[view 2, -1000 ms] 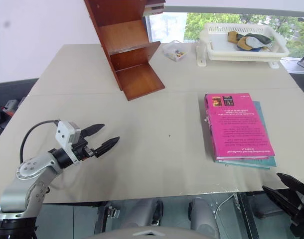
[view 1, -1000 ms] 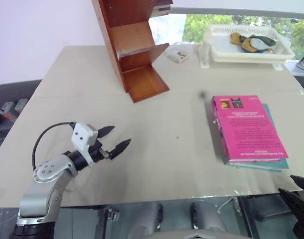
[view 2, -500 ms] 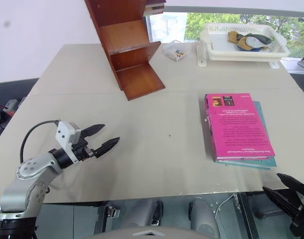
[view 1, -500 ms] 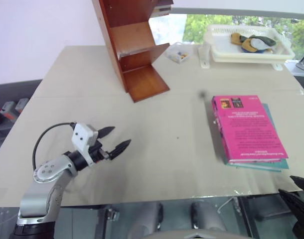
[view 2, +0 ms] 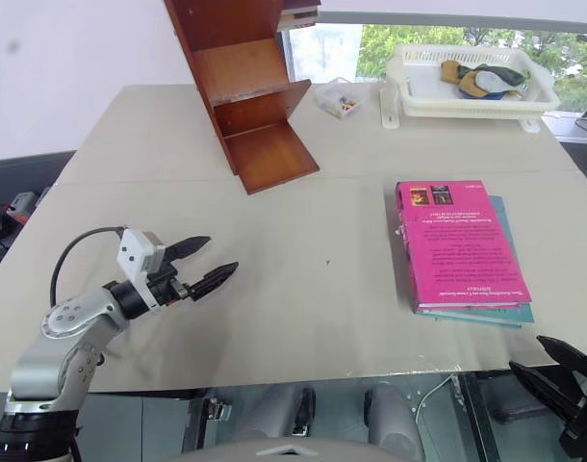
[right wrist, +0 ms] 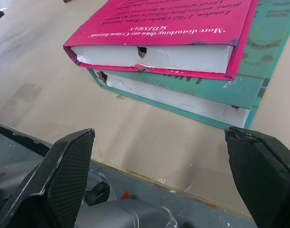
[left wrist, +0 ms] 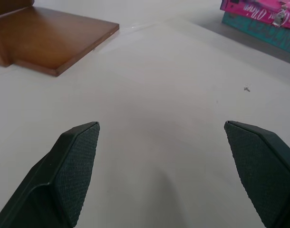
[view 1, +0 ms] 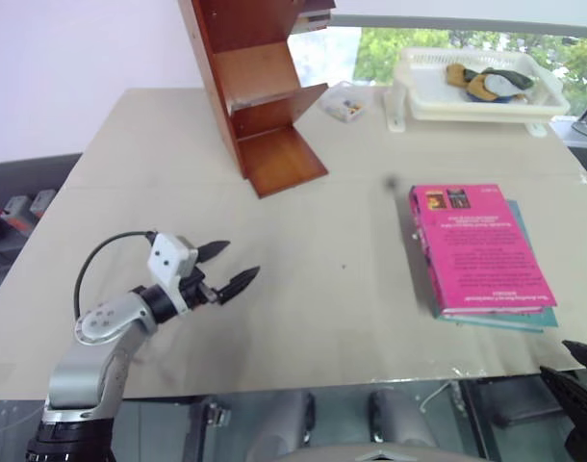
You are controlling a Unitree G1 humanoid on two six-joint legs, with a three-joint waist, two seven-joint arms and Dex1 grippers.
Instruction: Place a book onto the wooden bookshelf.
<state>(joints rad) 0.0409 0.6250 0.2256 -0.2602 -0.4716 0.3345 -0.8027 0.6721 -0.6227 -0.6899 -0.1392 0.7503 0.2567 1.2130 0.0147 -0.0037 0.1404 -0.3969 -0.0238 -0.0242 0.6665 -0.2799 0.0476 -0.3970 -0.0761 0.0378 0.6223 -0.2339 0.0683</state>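
Note:
The pink book [view 1: 476, 248] lies flat on the right side of the table, on top of a teal book [view 1: 539, 319]. The wooden bookshelf [view 1: 255, 87] stands at the far left-centre, its lowest slanted tier open toward the table. My left gripper [view 1: 242, 260] hovers low over the near left of the table, open and holding nothing, pointing toward the books. My right gripper [view 2: 553, 366] is open and holds nothing; it sits just off the near table edge, in front of the books. In the right wrist view the pink book [right wrist: 183, 28] lies ahead between the spread fingers.
A white plastic tray [view 1: 421, 99] with cloth items stands at the far right. A small clear box [view 1: 344, 106] sits between it and the shelf. The bare tabletop [view 1: 332, 279] stretches between my left gripper and the books.

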